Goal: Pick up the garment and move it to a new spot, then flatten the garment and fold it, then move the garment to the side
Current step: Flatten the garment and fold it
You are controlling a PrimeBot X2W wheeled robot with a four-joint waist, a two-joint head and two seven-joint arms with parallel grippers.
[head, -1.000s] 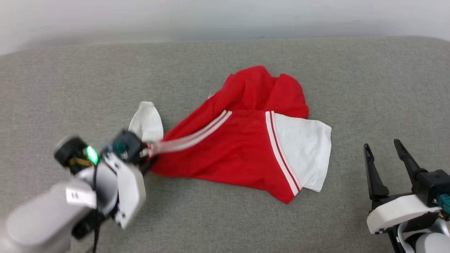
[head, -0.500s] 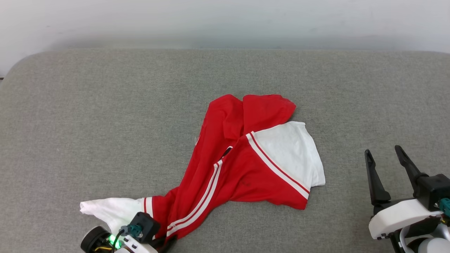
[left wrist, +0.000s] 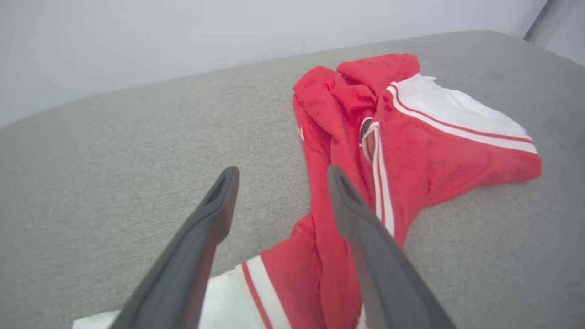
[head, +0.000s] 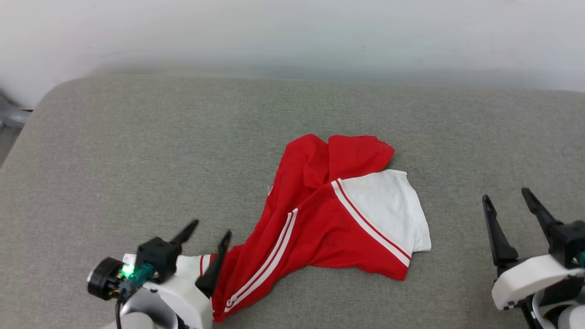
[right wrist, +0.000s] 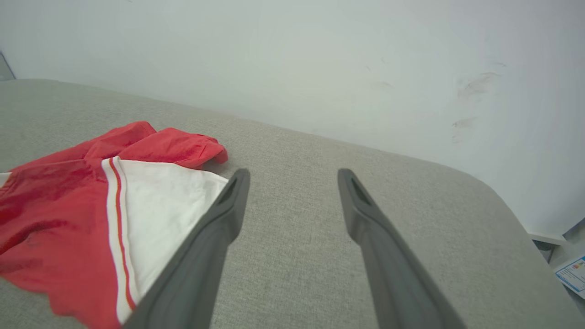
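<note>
The garment [head: 329, 219], red with white sleeves and stripe trim, lies crumpled on the grey cushion [head: 137, 151], stretched from the middle toward the lower left. My left gripper [head: 211, 228] is open just above the garment's near end, its fingers apart with nothing between them. From the left wrist, the garment [left wrist: 411, 151] runs up and right past the open left gripper [left wrist: 279, 176], with a white sleeve under the fingers. My right gripper [head: 505, 198] stands open at the lower right, apart from the cloth. The right wrist view has the right gripper [right wrist: 292, 176] open beside the garment [right wrist: 68, 196].
A pale wall [head: 292, 32] runs behind the cushion. The cushion's rounded left corner [head: 50, 96] drops off to the floor, and its right edge [right wrist: 516, 214] falls away in the right wrist view. Bare grey fabric surrounds the garment.
My left gripper dragged the garment's sleeve end toward me and has now opened, letting it go. The camera view also shifted. The right gripper stayed open in place.
</note>
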